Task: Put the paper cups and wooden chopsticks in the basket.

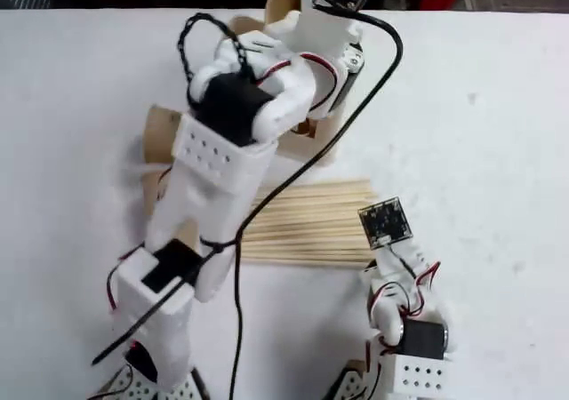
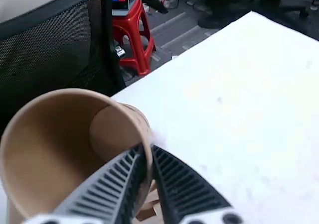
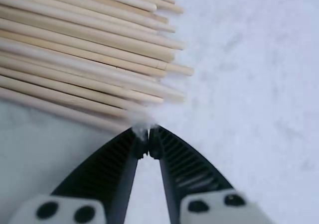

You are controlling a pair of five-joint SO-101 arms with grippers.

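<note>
The left gripper [image 2: 148, 147] is clenched on the rim of a brown paper cup [image 2: 55, 149], with the cup wall pinched between its two black ribbed fingers [image 2: 177, 181]. The cup is tilted, its open mouth turned toward the wrist camera. In the high view this cup [image 1: 283, 0] sits at the top centre of the frame, largely covered by the left arm's white wrist. That arm stretches up from the lower left.

The right gripper [image 3: 148, 135] is closed, its tips meeting with nothing between them. It sits just beside the near ends of the wooden chopsticks [image 3: 84, 50]. The right wrist view shows the sticks as an uneven fan of pale and darker rods lying flat on the white table [image 3: 249, 84]. In the high view the chopsticks [image 1: 307, 222] lie as a bundle in the middle of the frame. Their left ends run under the left arm, and the right arm's camera board overlaps their right ends.

Above the bundle, a light wooden piece that may be the basket [image 1: 311, 147] shows past the left arm, and a black cable [image 1: 356, 107] crosses in front of it. Another brown paper cup [image 1: 163, 133] lies at the centre left, half hidden by the arm. Beyond the table edge, the left wrist view shows a red stool [image 2: 130, 35] on the floor.
</note>
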